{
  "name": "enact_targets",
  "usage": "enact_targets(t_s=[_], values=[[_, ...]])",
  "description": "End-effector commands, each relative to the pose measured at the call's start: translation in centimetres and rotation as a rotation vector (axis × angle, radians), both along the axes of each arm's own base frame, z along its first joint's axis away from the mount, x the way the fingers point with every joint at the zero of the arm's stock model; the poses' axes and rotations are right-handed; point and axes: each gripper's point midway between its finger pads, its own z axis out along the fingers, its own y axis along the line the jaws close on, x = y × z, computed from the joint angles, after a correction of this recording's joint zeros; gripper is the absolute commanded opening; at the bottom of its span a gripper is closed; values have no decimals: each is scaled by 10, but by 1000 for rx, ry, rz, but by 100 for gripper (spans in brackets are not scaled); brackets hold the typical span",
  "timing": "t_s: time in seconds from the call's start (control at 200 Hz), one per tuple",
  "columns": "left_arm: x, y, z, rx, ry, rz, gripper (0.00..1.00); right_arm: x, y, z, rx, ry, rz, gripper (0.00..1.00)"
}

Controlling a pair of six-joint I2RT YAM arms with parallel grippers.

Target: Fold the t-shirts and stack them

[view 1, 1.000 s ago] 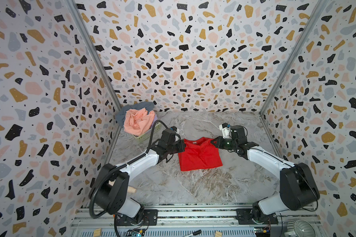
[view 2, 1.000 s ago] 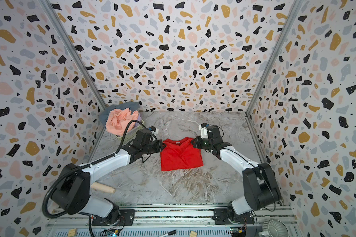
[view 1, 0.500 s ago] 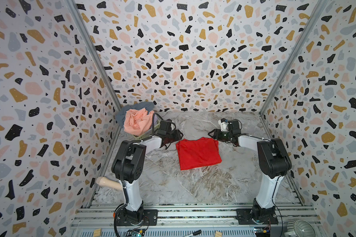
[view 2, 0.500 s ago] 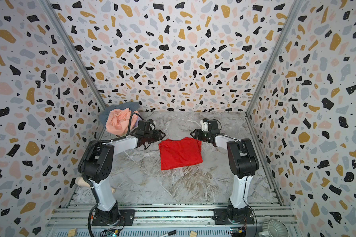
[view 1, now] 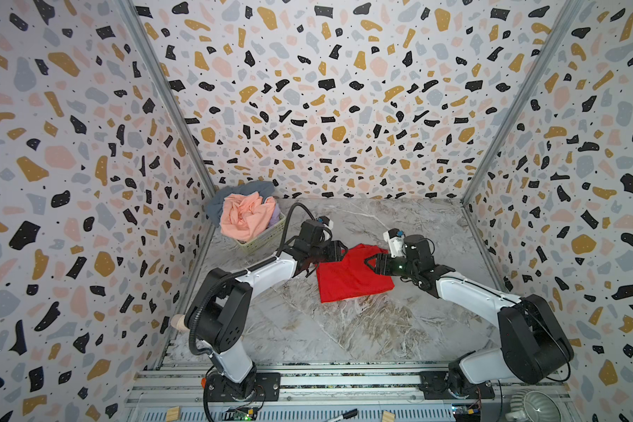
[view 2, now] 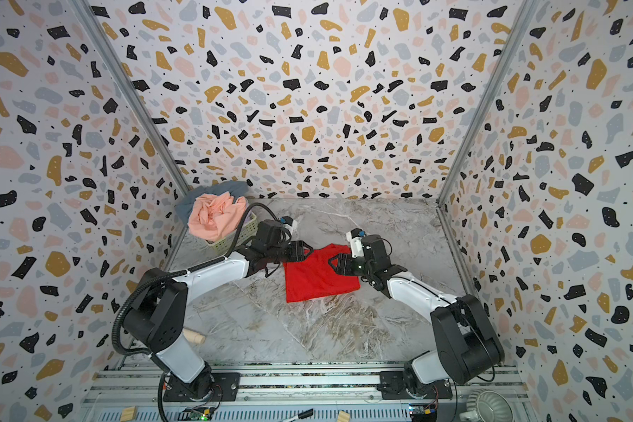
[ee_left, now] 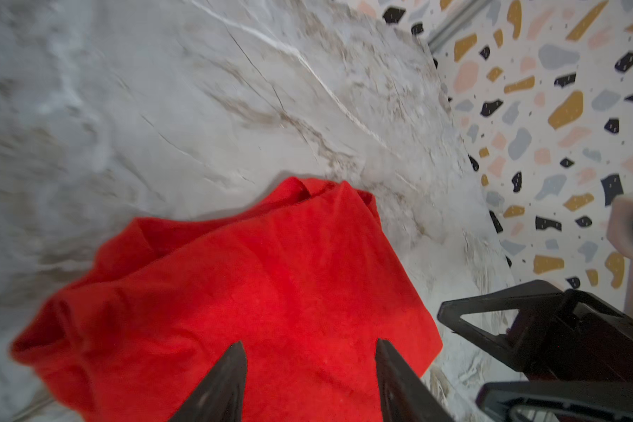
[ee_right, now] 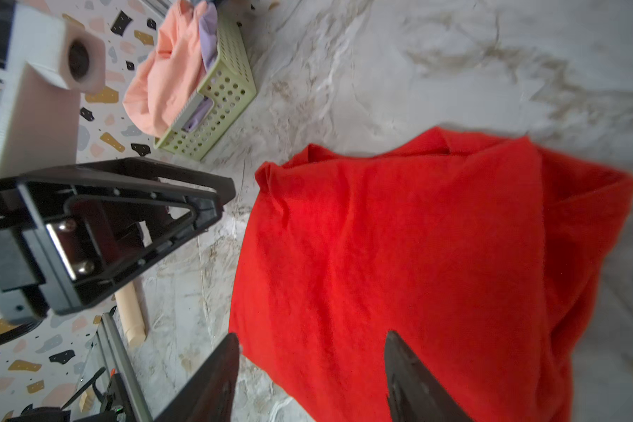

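**Red t-shirt (view 1: 353,276) folded on the counter (view 1: 344,329), both grippers released above its far corners**

The red t-shirt (view 2: 318,279) lies mid-counter as a rough rectangle. In both top views its long axis runs left to right, slightly skewed, with the bunched, humped edge towards the back wall and the flat straight edge towards the rail. The left gripper (view 1: 338,251) hangs at the far left corner and the right gripper (view 1: 370,263) over the far right corner. In both wrist views the fingers (ee_left: 231,369) (ee_right: 402,365) stand apart with flat cloth beneath, grasping nothing. The lattice basket (view 1: 262,239) stands in the far left corner, well apart from the red t-shirt, holding the peach-pink t-shirt (view 1: 245,217), the grey-blue t-shirt (view 1: 225,201) and the lilac t-shirt (ee_right: 207,47). A wooden peg (view 2: 194,335) lies near the left arm's base.
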Motion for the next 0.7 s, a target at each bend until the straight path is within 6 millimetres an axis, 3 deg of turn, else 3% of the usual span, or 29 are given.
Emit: enact_targets(t_s=[0.0,0.195,0.385,0.536,0.696], values=[[0,0,-34,27,42,7,57,2,8,-11,-16,-8,-27,63],[3,18,-78,99,93,111,57,9,25,-64,-159,29,-19,63],[-3,24,-119,98,163,163,57,5,-9,-131,-296,194,-148,61],[-8,23,-139,101,209,153,57,-1,-40,-148,-282,244,-226,61],[-12,4,-141,83,231,82,57,0,-76,-151,-299,275,-308,61]])
